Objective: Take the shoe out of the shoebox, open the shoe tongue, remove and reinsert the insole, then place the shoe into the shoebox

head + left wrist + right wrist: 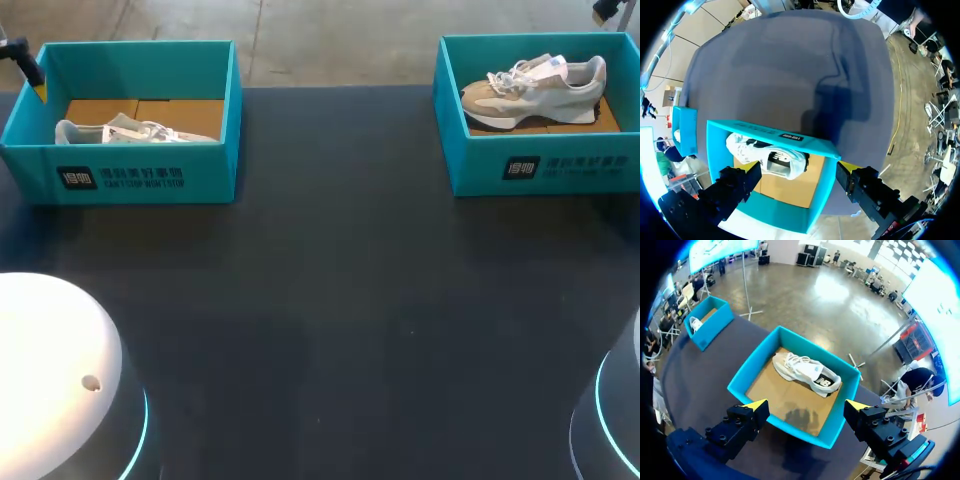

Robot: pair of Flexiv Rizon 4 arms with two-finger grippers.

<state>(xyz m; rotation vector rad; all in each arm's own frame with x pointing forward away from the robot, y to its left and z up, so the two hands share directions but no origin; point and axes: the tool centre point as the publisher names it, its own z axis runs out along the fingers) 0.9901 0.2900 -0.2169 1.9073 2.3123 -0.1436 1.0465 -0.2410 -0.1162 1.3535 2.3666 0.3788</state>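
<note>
The left sneaker (pixel 767 157) lies in the left shoebox (pixel 820 195), and the right sneaker (pixel 807 374) in the right shoebox (pixel 752 372). The left hand (pixel 800 172) and the right hand (pixel 806 405) hang above their boxes, fingers spread and holding nothing. A descending finger could well catch a box wall and drag the light box across the bench (pixel 330 300). The wrist views show the fingers, and the head view catches their tips at its edges. The head view shows the boxes well apart.

Teal shoebox (pixel 545 168), beige-white shoe (pixel 530 92)
</note>
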